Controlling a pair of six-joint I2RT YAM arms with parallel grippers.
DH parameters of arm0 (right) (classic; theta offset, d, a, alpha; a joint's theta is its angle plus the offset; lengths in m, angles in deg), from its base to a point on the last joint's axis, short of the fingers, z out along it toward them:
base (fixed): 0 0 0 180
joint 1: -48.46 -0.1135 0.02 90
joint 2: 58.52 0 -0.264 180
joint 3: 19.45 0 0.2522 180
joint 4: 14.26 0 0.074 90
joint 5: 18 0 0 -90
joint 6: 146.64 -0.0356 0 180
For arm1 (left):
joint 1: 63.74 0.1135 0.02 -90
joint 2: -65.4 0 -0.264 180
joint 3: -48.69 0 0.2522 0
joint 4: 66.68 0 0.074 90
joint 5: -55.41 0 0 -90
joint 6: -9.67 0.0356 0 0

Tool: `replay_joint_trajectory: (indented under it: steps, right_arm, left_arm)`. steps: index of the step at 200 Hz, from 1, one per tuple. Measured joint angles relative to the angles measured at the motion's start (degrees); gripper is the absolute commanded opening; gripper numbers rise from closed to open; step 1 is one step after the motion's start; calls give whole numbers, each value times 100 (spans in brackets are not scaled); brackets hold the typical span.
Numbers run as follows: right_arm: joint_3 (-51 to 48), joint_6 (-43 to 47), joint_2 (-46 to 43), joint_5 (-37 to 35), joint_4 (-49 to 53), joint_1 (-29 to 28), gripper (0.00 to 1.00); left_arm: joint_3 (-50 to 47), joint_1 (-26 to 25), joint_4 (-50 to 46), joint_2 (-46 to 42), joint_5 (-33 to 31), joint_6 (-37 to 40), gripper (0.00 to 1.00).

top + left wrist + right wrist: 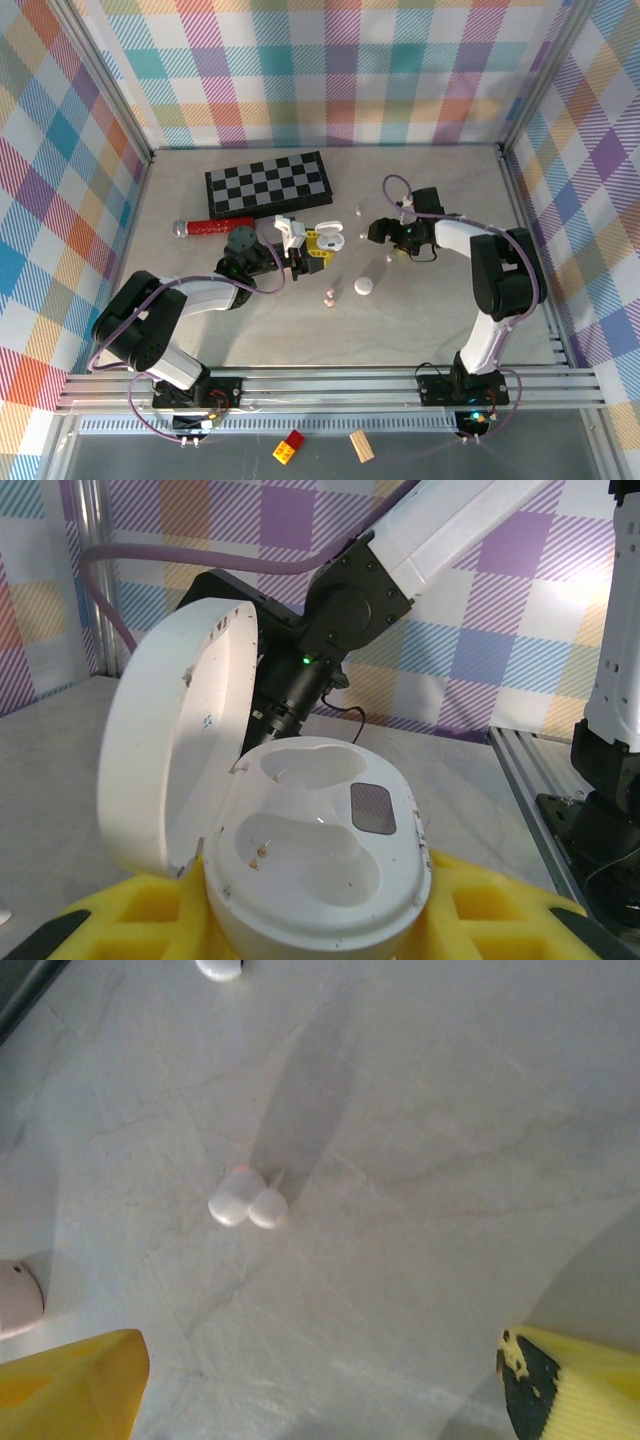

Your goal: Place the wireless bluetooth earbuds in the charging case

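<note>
Your left gripper (316,246) grips the open charging case (320,860), both wells empty. Your right gripper (325,1385) hangs wide open, empty, above a white earbud (248,1200), perhaps two touching, on the table (450,1110). Centre over it, then descend slowly.

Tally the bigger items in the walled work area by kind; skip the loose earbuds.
Open charging case: 1
Closed charging case: 1
Chessboard: 1
Red-handled tool: 1
Total: 4
</note>
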Motion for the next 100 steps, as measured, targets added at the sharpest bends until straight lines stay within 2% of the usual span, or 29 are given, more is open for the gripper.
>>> replay_joint_trajectory:
  steps: [100]
  right_arm:
    - [-911,98,-778,553,282,-157,87]
  left_arm:
    - [-4,2,-153,-133,-2,20,37]
